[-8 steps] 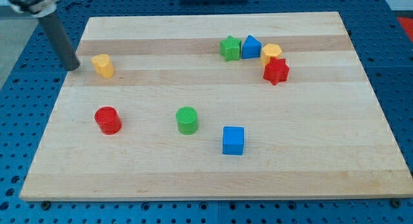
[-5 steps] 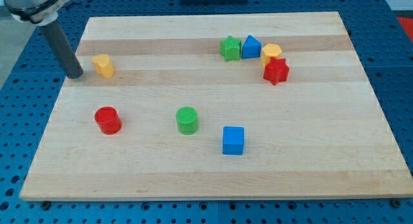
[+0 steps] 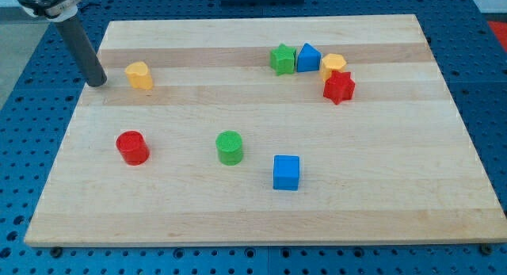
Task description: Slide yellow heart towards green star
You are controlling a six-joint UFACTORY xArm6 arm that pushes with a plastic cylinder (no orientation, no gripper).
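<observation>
The yellow heart (image 3: 139, 74) lies on the wooden board near its upper left. The green star (image 3: 281, 59) sits far to its right, near the view's top middle, touching a blue block (image 3: 307, 58). My tip (image 3: 97, 82) rests at the board's left edge, a short way left of the yellow heart, with a small gap between them.
A yellow block (image 3: 333, 65) and a red star (image 3: 339, 87) sit right of the blue block. A red cylinder (image 3: 131, 147), a green cylinder (image 3: 230, 147) and a blue cube (image 3: 286, 172) lie in the lower half. The board (image 3: 261, 211) lies on a blue perforated table.
The yellow heart has slid a little right and up. My tip moved right against it, then drew slightly back to the left.
</observation>
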